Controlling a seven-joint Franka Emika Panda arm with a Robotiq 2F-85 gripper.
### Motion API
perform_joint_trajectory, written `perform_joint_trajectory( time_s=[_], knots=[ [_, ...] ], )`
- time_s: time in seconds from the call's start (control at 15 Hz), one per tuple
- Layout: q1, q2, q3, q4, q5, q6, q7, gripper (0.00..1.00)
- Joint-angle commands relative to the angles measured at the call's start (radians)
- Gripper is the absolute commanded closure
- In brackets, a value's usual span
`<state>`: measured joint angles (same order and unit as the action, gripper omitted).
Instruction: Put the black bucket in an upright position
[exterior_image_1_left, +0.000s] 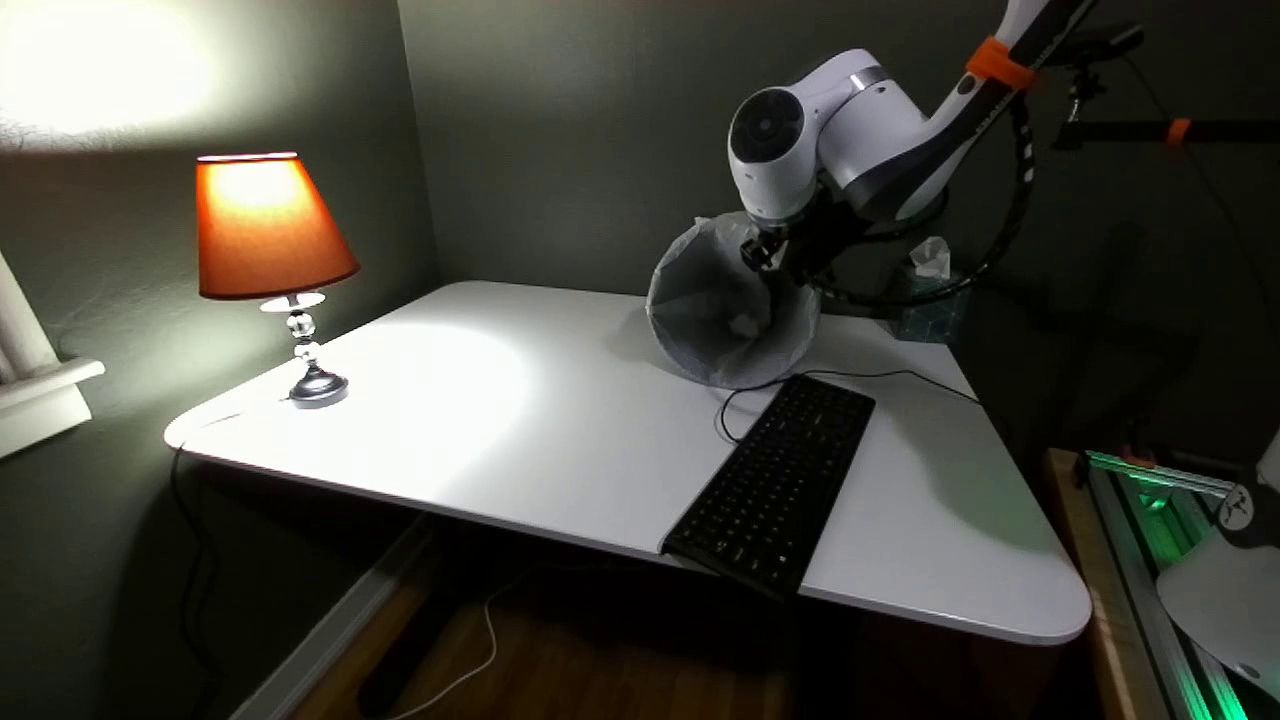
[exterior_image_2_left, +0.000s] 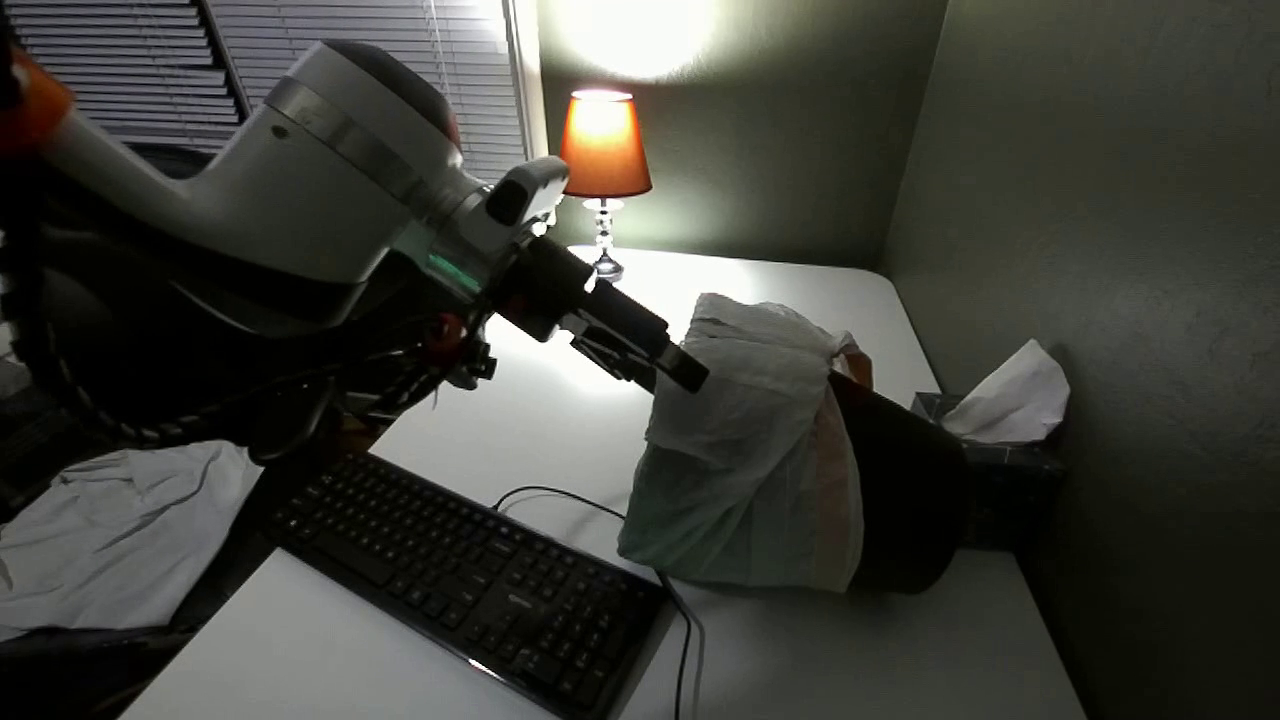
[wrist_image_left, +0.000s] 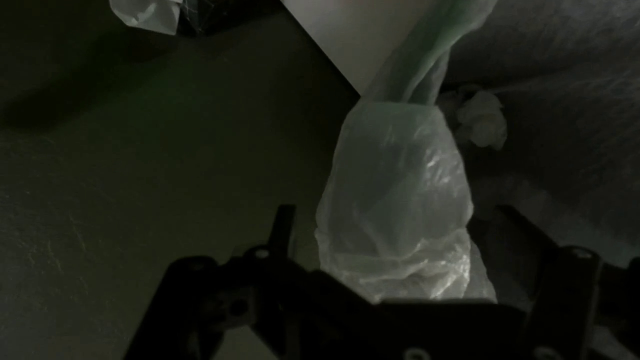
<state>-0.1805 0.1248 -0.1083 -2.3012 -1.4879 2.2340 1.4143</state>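
Bucket (exterior_image_2_left: 905, 490) tipped, pincer (wrist_image_left: 395, 207) parted in wrist view

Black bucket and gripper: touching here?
Cannot tell: the wrist view shows the open gripper straddling the bag lining the black bucket; contact or gap isn't plain.

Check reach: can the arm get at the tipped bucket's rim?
Probably yes: the open gripper appears to straddle the bag-lined rim of the bucket, with nothing visibly blocking.
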Motion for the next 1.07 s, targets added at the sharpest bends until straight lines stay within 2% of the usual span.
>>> perform_joint_trajectory(
  time_s=[0.0,0.47,0.6,1.0],
  knots=[
    [0.012,0.062,-0.013,0.039,-0.056,-0.019,0.076,0.34],
    [0.010,0.098,-0.013,0.061,-0.105,-0.029,0.117,0.89],
    [0.007,0.091,-0.012,0.061,-0.094,-0.026,0.112,1.00],
    [-0.004,0.053,-0.013,0.050,-0.032,-0.008,0.058,0.99]
  ],
)
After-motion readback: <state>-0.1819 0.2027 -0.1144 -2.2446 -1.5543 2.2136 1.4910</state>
